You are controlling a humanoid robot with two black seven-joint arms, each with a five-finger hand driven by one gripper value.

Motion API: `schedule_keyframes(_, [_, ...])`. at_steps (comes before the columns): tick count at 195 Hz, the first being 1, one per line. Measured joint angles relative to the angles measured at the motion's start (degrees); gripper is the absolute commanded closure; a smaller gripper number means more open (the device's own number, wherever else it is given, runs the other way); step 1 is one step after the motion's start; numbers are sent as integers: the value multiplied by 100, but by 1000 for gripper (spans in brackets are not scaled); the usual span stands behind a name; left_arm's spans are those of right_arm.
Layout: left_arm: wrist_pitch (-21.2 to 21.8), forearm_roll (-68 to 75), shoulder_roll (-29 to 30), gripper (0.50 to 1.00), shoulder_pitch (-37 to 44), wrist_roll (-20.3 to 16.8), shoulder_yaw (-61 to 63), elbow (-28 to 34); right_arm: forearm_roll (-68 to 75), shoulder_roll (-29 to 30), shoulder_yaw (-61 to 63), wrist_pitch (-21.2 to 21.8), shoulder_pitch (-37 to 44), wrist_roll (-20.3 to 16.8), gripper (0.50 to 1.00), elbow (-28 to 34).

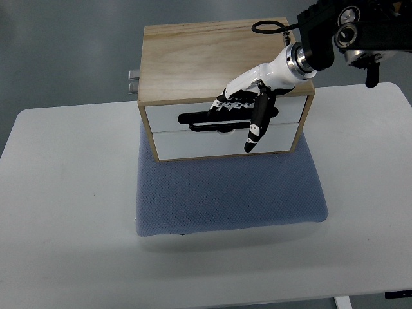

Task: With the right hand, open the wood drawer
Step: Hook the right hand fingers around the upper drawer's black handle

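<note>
A light wood box (193, 58) stands on a blue cushion (225, 193) and has two white drawer fronts facing me. The upper drawer (166, 116) has a dark slot handle (193, 120); the lower drawer (193, 145) sits flush below it. My right hand (239, 105), white and black, reaches down from the upper right over the box's front edge. Its fingers (228, 103) curl into the right part of the slot. The thumb (255, 129) points down across the seam between the drawers. Both drawer fronts look flush with the box.
The cushion lies in the middle of a white table (64, 193). A small metal fitting (133, 80) sticks out of the box's left side. The right arm's dark forearm and cable (347, 32) hang over the box's back right corner.
</note>
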Motion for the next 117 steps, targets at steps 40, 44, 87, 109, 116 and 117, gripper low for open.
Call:
schedule_keyframes(40, [0,0,0,500,0,0,-4,0,1,-30,23,-139,-156,21,560,-6])
schedule_keyframes(44, [0,0,0,500,0,0,-4,0,1,-32,23,-166,-179,22,560,-6])
schedule_keyframes(87, [0,0,0,500,0,0,-4,0,-2,-50,31,-294,-309,38,560,-7])
schedule_keyframes(109, [0,0,0,500,0,0,-3,0,-7,-66,41,-298,-333,43,560,-7])
schedule_keyframes(116, [0,0,0,500,0,0,-3,0,-7,-71,44,-298,-345,43,560,-7])
schedule_keyframes(117, [0,0,0,500,0,0,-3,0,-7,-72,44,-298,-347,43,560,-7])
